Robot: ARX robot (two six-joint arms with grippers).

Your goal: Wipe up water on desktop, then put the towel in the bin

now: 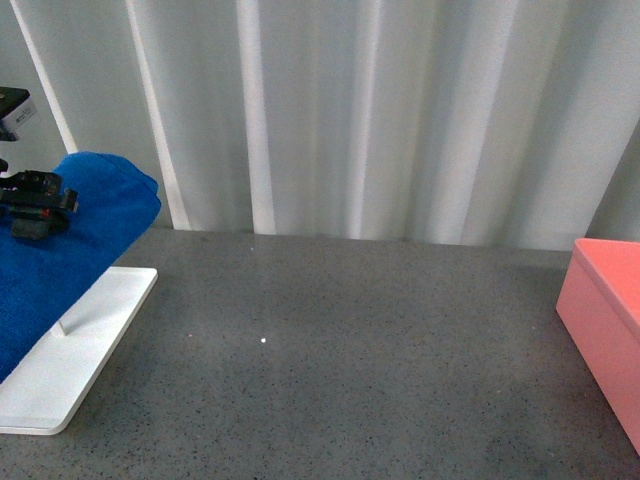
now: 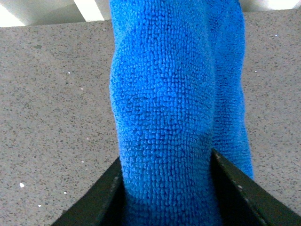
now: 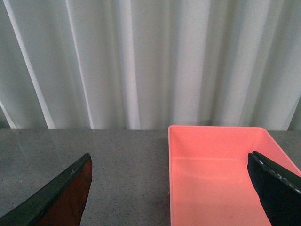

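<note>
The royal-blue towel (image 1: 60,250) hangs at the far left over the white rack. My left gripper (image 1: 40,205) is shut on it; in the left wrist view the towel (image 2: 164,108) fills the gap between the black fingers (image 2: 101,197) and drapes away over the dark grey speckled desktop (image 2: 47,103). The salmon-pink bin (image 1: 608,320) stands at the right edge of the desktop (image 1: 350,380). In the right wrist view my right gripper (image 3: 171,188) is open and empty, with the bin (image 3: 221,179) under and ahead of it. A small bright speck (image 1: 263,340) lies mid-desktop.
The white flat rack base (image 1: 75,355) lies at the front left. A pale pleated curtain (image 1: 380,110) closes the far side behind the desktop's back edge.
</note>
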